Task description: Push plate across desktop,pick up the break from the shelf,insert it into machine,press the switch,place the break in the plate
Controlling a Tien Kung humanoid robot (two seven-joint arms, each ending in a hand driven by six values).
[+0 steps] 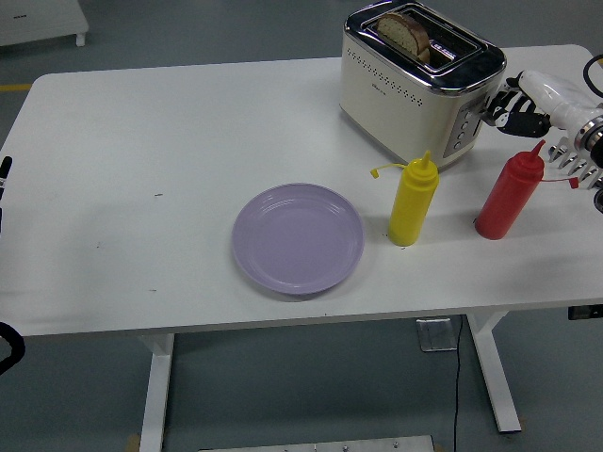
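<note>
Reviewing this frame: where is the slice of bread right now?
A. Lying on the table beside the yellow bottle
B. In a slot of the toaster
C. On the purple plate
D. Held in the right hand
B: the bread sits in a top slot of the toaster, while the purple plate is bare.

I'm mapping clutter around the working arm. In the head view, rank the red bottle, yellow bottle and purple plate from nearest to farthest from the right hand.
Measured from the right hand beside the toaster's end:
1. Red bottle, just below the hand, at the table's right.
2. Yellow bottle, further left, in front of the toaster.
3. Purple plate, farthest, near the table's middle.
</note>
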